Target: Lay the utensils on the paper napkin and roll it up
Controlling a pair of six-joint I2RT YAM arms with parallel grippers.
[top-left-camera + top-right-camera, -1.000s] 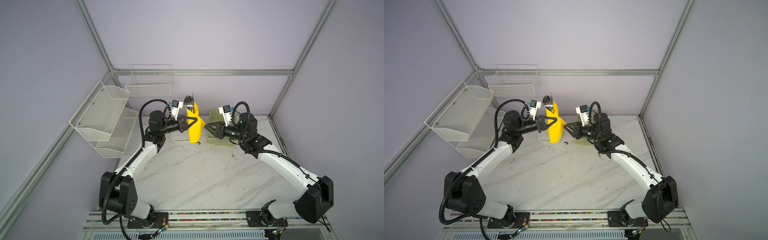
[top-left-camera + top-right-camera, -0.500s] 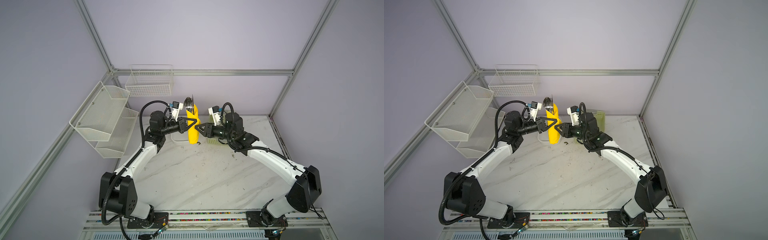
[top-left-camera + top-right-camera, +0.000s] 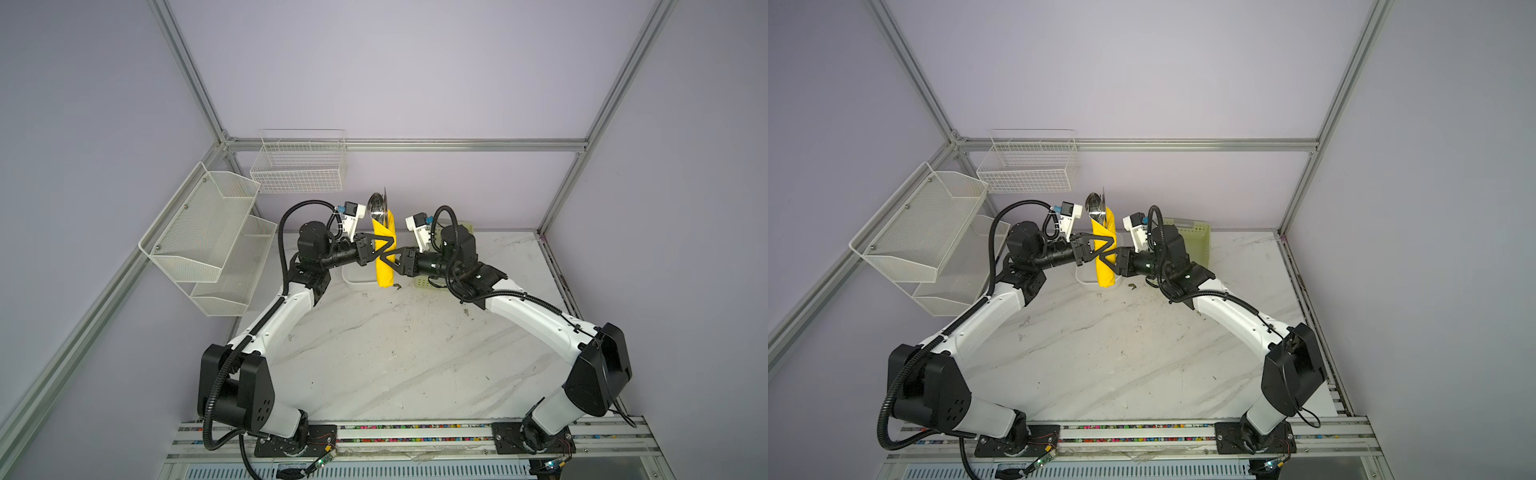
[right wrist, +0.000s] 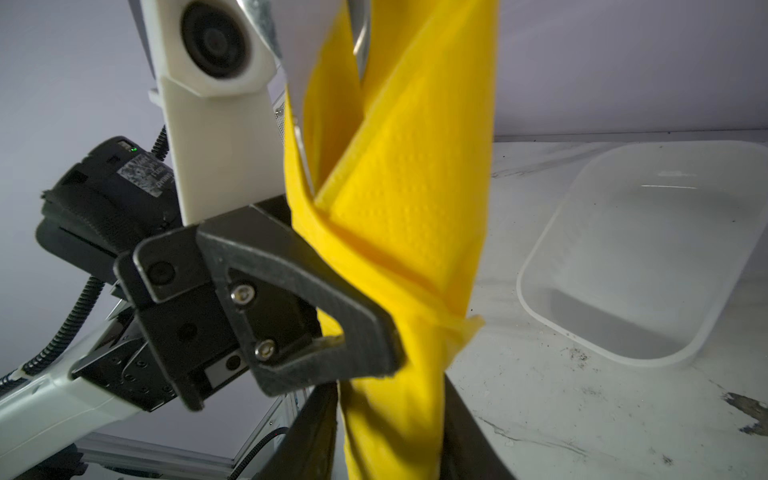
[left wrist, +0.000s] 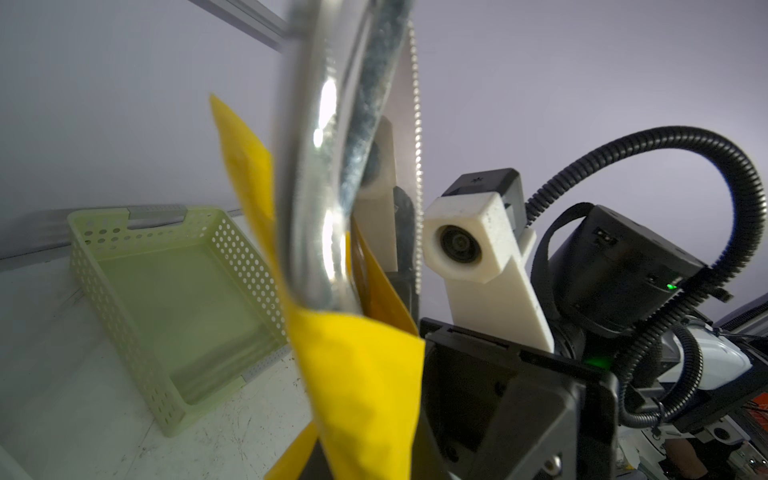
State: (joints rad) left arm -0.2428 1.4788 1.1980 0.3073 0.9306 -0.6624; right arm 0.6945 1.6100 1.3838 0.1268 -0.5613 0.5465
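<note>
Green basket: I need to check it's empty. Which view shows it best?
The left wrist view: the basket shows nearly whole, nothing seen inside. In both top views the right arm covers part of it. The right wrist view misses it.

White marble table (image 3: 395,353), two containers at the back.
You've got a pale green perforated basket (image 3: 1200,245) at the back edge and a white tray (image 4: 644,249) left of it in both top views. Dark speck (image 3: 397,286) lies between them; scuffs and grit mark the surface.
</note>
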